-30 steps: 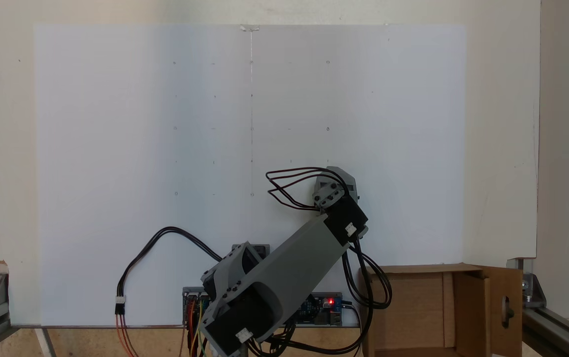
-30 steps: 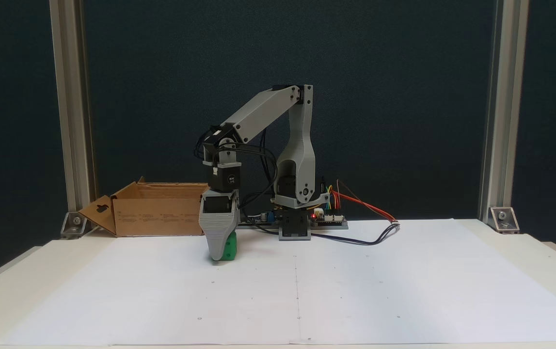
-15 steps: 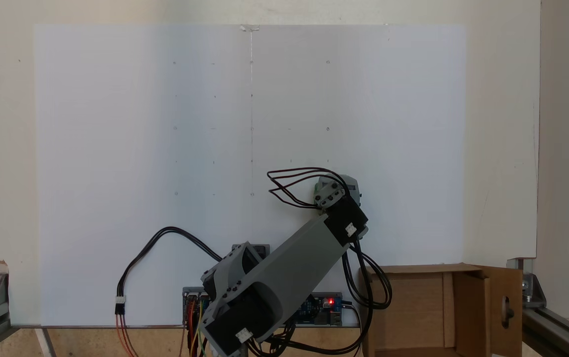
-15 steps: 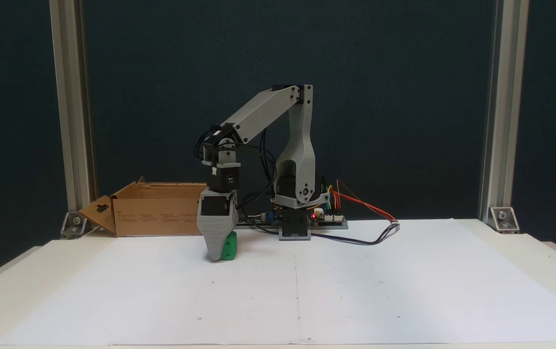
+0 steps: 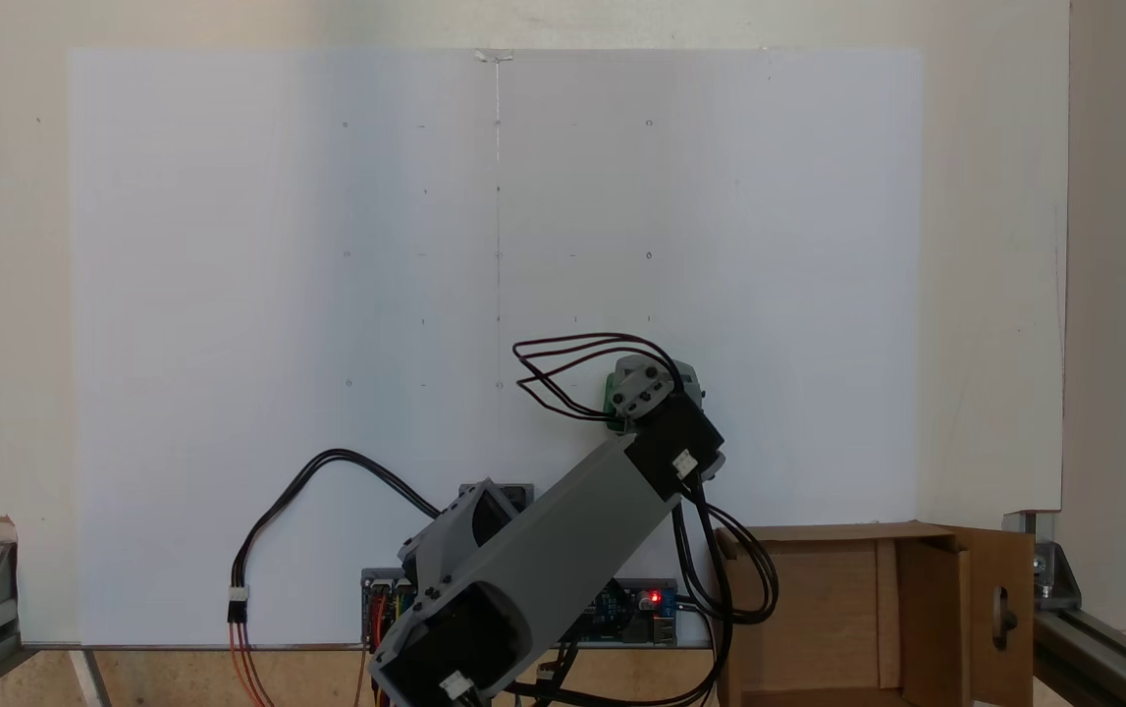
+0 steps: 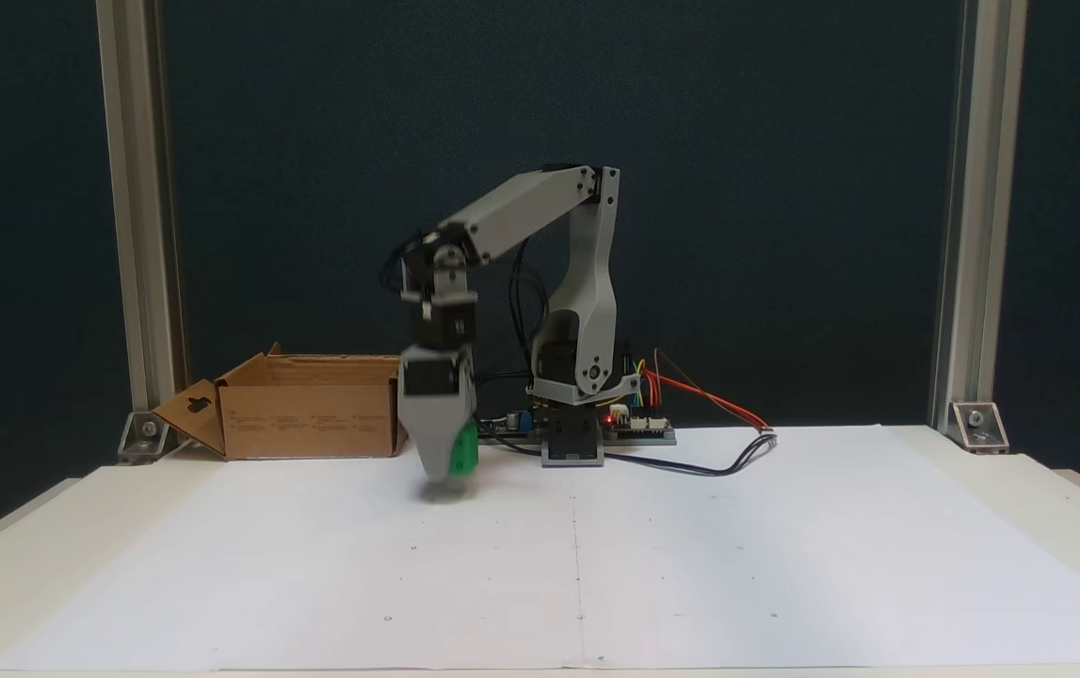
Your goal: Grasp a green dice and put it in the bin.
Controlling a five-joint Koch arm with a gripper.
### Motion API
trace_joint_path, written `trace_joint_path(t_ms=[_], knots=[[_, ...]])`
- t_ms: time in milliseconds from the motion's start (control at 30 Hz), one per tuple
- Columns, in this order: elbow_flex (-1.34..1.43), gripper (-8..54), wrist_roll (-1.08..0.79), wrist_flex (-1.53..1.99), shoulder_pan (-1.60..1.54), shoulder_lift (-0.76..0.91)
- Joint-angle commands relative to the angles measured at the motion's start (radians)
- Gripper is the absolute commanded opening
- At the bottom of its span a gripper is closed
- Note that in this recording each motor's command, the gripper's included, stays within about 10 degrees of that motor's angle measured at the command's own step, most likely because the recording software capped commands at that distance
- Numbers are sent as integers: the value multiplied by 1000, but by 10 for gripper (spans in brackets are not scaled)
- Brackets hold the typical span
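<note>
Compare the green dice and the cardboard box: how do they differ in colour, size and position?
The green dice is bright green; the cardboard box is brown. The dice is much smaller than the box. The dice hangs in the gripper just above the white paper, while the box stands on the table, open with its flaps out. Both have a boxy shape.

The bin (image 6: 314, 414) is brown corrugated cardboard, matt and slightly rough at its cut flap edges, while the green dice (image 6: 462, 452) looks like smooth plastic with a faint sheen. The gripper (image 6: 443, 471) is matt grey plastic with a finely ribbed surface. White matt paper (image 6: 690, 565) covers the table, and the corner posts (image 6: 959, 217) are brushed aluminium.
</note>
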Motion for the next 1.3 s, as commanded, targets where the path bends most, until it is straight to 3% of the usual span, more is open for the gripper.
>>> trace_joint_path(t_ms=[0,233,433,667,1267], knots=[[-159,115,167,162,-15,48],[-641,116,437,556,-67,78],[-753,116,698,563,9,83],[-899,116,730,561,215,66],[-1032,116,729,410,730,-281]])
